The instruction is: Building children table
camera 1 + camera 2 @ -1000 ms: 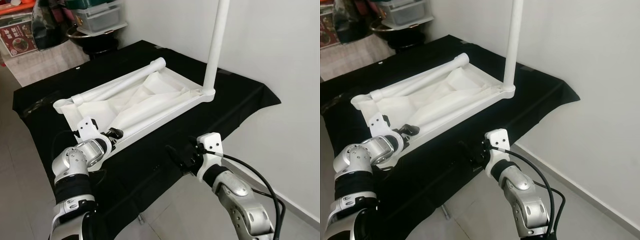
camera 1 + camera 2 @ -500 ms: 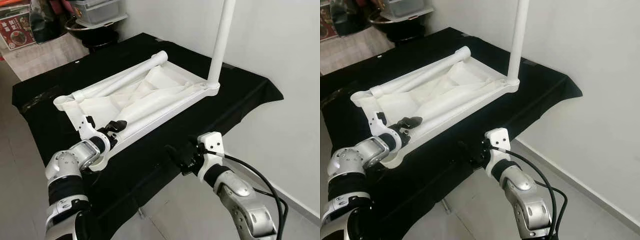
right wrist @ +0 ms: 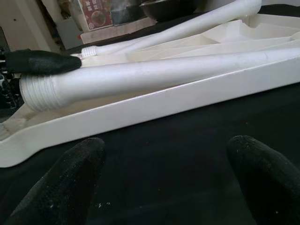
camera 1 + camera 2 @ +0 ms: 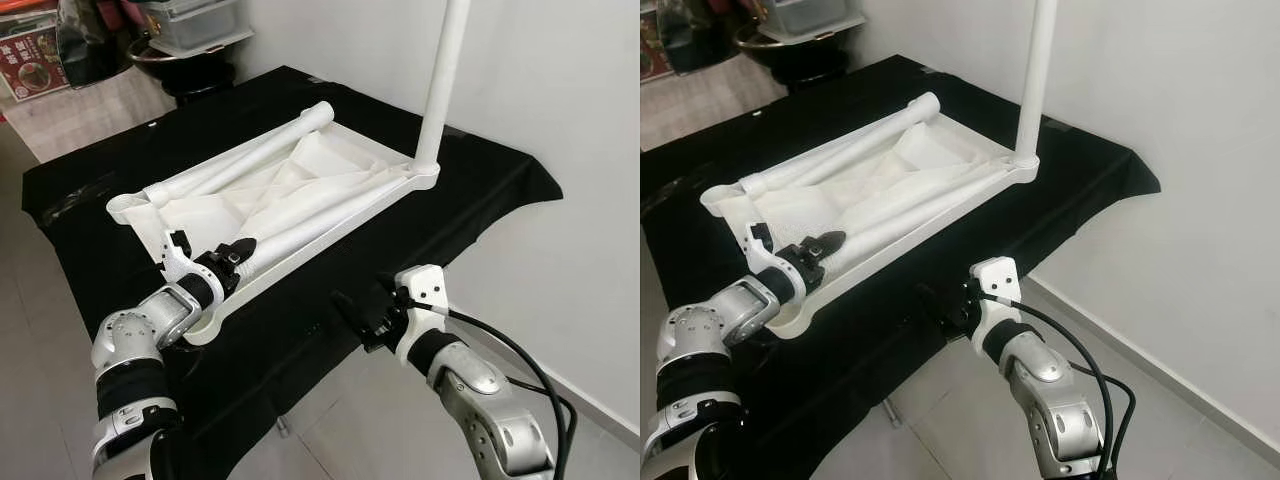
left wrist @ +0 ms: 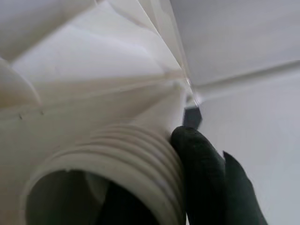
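An upside-down white table top [image 4: 335,222] lies on a black cloth [image 4: 480,190]. One white leg [image 4: 440,90] stands upright in its far right corner. Two loose legs lie inside it: one along the far rim [image 4: 250,155], one along the near rim [image 4: 310,220]. My left gripper [image 4: 240,255] is at the near leg's threaded end [image 5: 117,159], with a black finger [image 5: 201,173] pressed against the threads and another [image 3: 42,63] inside the hollow end. My right gripper [image 4: 345,310] hovers open over the cloth's front edge, a short way from the table top, holding nothing.
A white wall [image 4: 560,80] runs close along the right side. Plastic bins and a dark pot [image 4: 190,40] stand at the back left, beside a red printed box [image 4: 35,60]. Tiled floor [image 4: 350,440] lies in front of the cloth.
My left gripper has slid forward along the table top's near corner and its fingers have come onto the threaded end of the near leg. The right arm has stayed put.
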`<state>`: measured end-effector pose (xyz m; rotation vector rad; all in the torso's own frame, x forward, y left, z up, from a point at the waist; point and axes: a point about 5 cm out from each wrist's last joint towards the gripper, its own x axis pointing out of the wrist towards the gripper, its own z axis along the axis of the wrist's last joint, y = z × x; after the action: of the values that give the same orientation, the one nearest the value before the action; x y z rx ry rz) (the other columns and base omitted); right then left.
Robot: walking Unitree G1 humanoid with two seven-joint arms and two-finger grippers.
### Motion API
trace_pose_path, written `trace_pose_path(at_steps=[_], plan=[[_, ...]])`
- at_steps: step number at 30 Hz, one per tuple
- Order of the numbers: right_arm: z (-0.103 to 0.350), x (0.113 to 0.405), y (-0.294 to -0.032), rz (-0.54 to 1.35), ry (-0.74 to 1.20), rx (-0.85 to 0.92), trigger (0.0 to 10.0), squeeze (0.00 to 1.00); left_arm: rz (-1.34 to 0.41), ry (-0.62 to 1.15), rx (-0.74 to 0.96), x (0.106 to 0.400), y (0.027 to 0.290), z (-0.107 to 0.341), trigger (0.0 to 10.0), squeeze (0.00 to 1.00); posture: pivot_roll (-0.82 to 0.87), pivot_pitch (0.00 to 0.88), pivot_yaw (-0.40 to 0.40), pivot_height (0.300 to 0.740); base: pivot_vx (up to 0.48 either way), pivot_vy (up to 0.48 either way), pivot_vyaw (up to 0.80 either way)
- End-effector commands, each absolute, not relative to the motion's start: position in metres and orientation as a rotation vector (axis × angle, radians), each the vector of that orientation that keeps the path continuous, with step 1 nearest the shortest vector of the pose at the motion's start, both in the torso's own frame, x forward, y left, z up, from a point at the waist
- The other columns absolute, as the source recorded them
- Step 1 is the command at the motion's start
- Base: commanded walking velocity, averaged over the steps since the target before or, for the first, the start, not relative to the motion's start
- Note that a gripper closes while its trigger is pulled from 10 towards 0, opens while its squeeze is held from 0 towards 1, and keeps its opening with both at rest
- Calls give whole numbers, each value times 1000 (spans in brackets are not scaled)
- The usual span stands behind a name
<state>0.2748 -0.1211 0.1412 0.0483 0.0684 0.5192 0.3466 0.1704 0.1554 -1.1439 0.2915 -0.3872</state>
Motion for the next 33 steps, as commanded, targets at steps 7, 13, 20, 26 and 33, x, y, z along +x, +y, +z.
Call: trace_pose_path(at_steps=[7, 13, 20, 26, 33], plan=[[140, 272, -116, 530, 72, 50, 10000, 0, -471, 212, -1204, 348, 165, 166, 0, 0, -124, 83, 83, 740, 0, 0, 0], [141, 273, -117, 527, 66, 49, 10000, 0, -493, 167, -1224, 346, 169, 171, 0, 0, -119, 69, 78, 740, 0, 0, 0], [151, 284, -120, 507, 25, 92, 10000, 0, -580, 42, -1218, 330, 180, 191, 0, 0, -111, 54, 71, 740, 0, 0, 0], [167, 291, -120, 541, -16, 131, 10000, 0, -667, -44, -1162, 309, 190, 209, 0, 0, -101, 46, 60, 740, 0, 0, 0], [183, 302, -121, 565, -61, 179, 10000, 0, -711, -115, -1131, 296, 194, 224, 0, 0, -81, 43, 52, 740, 0, 0, 0]])
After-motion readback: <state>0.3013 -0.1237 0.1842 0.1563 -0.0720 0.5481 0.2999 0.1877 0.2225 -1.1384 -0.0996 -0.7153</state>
